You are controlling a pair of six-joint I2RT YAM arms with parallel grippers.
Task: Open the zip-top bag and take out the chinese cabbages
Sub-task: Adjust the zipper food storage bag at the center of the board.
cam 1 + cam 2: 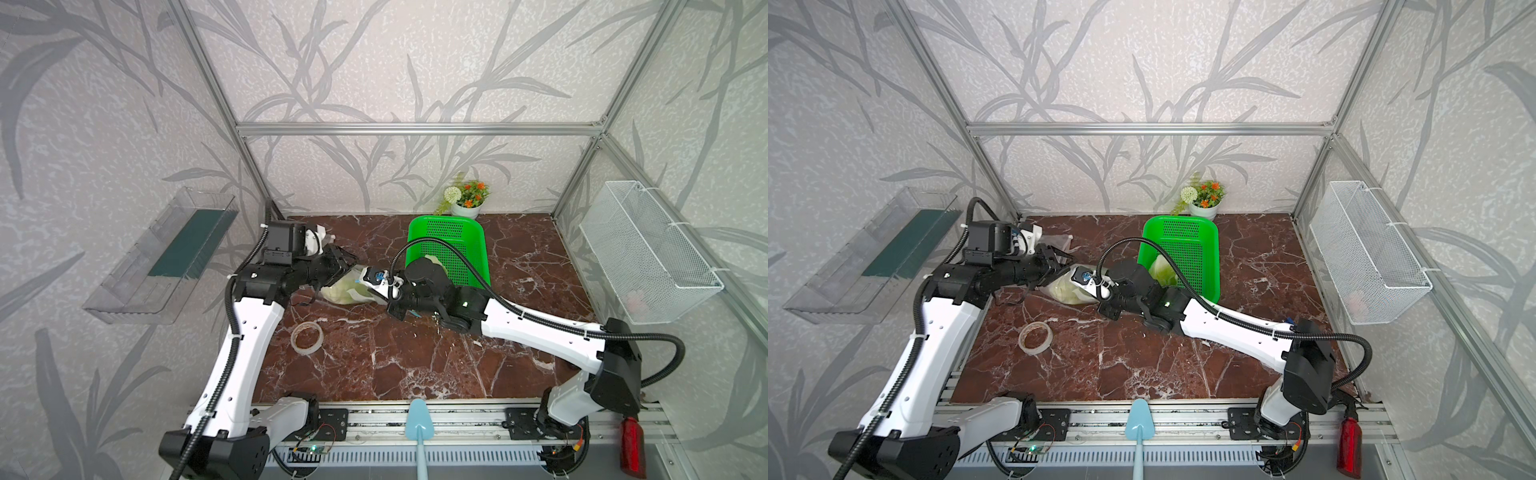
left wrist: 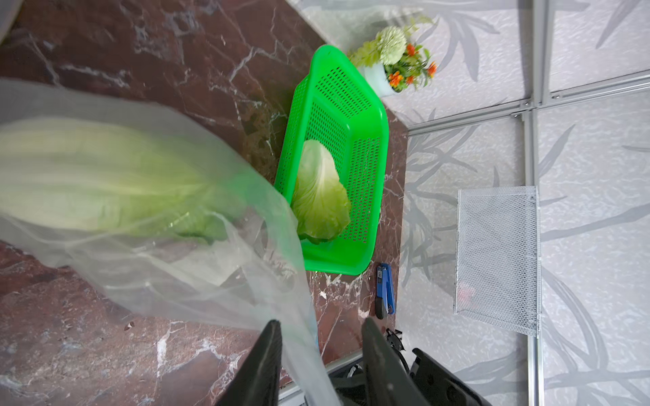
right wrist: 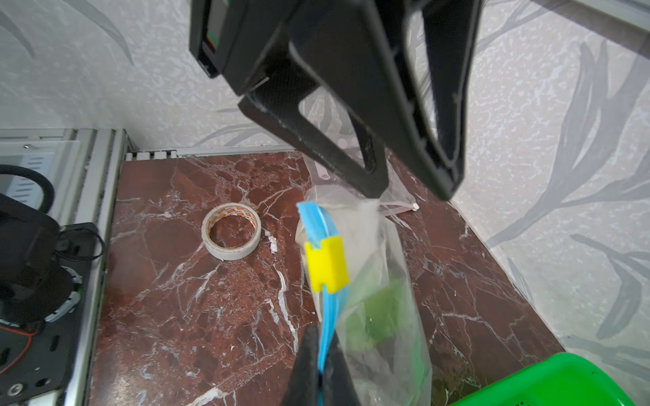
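Currently, the right claw [image 3: 320, 365] is clamped on the blue zip strip [image 3: 326, 316] of the clear bag [image 3: 383, 288], near the yellow slider [image 3: 325, 263]. The left claw [image 2: 320, 321] stands with jaws apart. Bag film passes between them and brushes one finger, but nothing is pinched.

Taking 12 o'clock as the back wall in a top view, the bagged cabbage [image 1: 338, 291] hangs above the table [image 1: 374, 365] at 6 o'clock of the left claw and at 8 o'clock of the right claw. Its long axis runs roughly 9 to 3. The left claw is judged the nearer and is the free one, so the reach into the bag likely falls to it.

Containers: the bag holds one cabbage. The green basket [image 1: 444, 219], at 2 o'clock of the bag, holds the other cabbage [image 2: 322, 189] and nothing else. Whether the bag mouth is fully unzipped cannot be told.
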